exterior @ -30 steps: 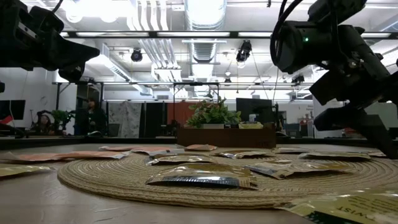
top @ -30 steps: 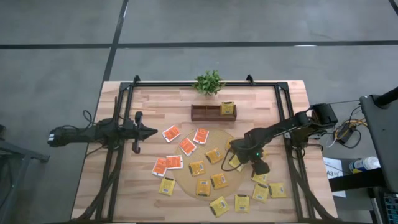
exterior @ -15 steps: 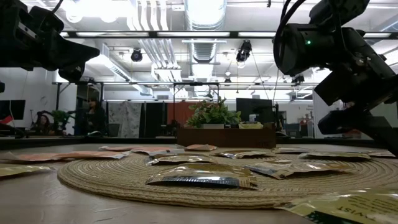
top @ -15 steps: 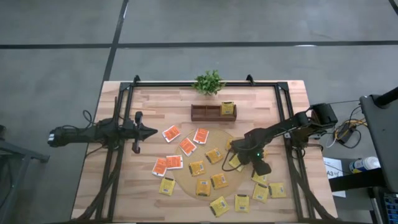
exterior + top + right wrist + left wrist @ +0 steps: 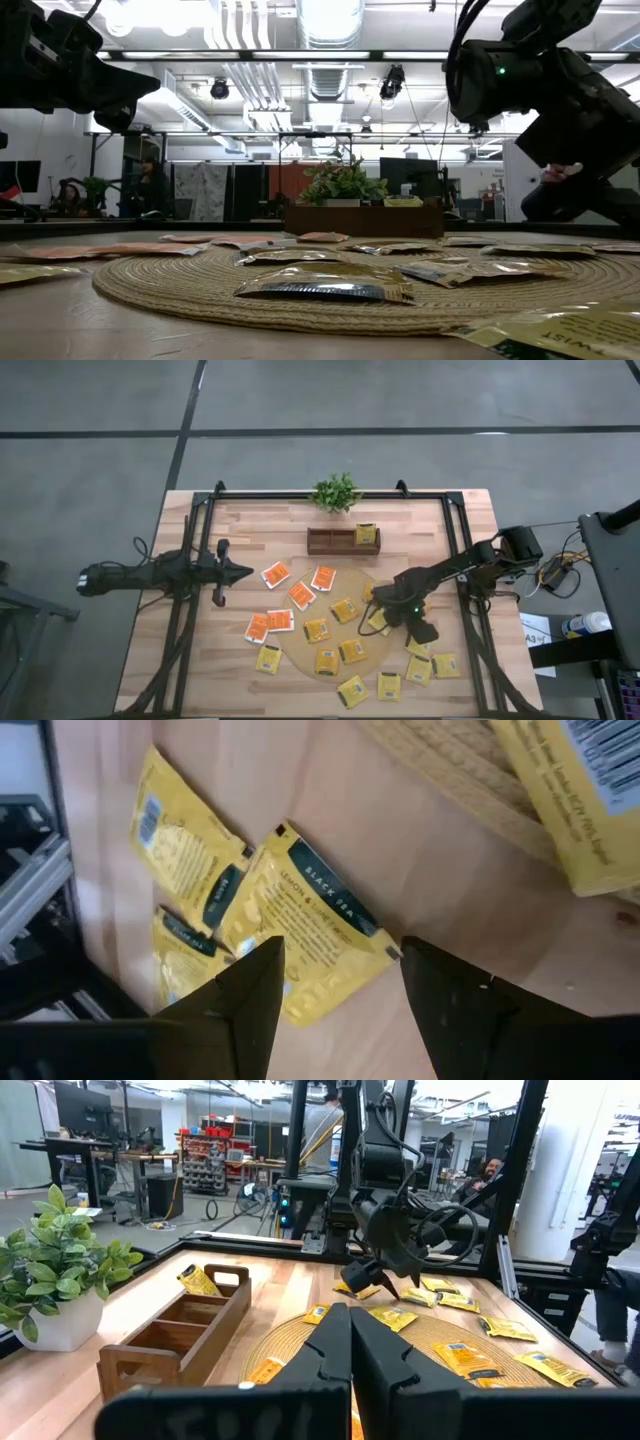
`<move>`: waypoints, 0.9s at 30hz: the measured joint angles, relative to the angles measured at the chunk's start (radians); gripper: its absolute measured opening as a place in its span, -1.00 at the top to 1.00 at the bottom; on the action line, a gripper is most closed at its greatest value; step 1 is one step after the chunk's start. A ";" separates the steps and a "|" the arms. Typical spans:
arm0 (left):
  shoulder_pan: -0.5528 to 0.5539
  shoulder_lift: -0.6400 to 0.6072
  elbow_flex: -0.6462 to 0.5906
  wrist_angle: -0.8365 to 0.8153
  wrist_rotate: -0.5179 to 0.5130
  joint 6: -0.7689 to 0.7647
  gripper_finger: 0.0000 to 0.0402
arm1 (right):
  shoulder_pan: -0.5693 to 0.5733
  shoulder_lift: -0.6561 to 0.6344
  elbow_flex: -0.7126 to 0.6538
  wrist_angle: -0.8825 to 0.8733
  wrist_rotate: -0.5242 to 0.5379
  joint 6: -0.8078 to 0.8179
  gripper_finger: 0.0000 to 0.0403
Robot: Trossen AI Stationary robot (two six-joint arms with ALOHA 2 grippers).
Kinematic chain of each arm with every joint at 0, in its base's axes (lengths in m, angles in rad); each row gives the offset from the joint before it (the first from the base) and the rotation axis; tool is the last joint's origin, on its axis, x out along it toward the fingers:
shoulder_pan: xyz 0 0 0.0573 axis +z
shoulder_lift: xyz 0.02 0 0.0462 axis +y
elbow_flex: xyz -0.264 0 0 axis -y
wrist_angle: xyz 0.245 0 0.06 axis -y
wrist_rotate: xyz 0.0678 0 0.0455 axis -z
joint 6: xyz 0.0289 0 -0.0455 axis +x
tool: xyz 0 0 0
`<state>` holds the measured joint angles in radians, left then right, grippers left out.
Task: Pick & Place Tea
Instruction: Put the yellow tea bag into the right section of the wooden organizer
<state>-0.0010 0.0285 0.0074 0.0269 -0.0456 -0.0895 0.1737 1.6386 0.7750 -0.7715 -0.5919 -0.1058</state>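
Below the right end effector (image 5: 335, 985), held wide and empty, a yellow tea packet (image 5: 300, 925) lies flat on the desk (image 5: 440, 880) beside the mat (image 5: 450, 765). Judged light, thin, crinkly; an edge is best pinched. Left end effector (image 5: 235, 571) is parked shut.

The high view looks straight down; the low view sits level beside the round mat (image 5: 330, 290). Both share it. Wrist views look past each gripper's fingers.

Five orange-red tea packets (image 5: 301, 596), about a dozen yellow (one boxed) (image 5: 352, 651)
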 joint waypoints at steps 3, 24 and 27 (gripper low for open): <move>0.000 0.000 0.000 0.000 0.000 0.000 1.00 | 0.000 0.000 0.000 0.002 -0.003 -0.003 0.02; 0.000 0.000 0.000 0.000 0.000 0.000 1.00 | 0.001 0.000 -0.013 0.024 0.005 -0.003 0.44; 0.000 0.000 0.000 0.000 0.000 0.000 1.00 | 0.001 0.000 -0.013 0.026 0.005 -0.003 0.48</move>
<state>-0.0007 0.0284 0.0074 0.0273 -0.0456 -0.0898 0.1745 1.6386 0.7624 -0.7452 -0.5869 -0.1089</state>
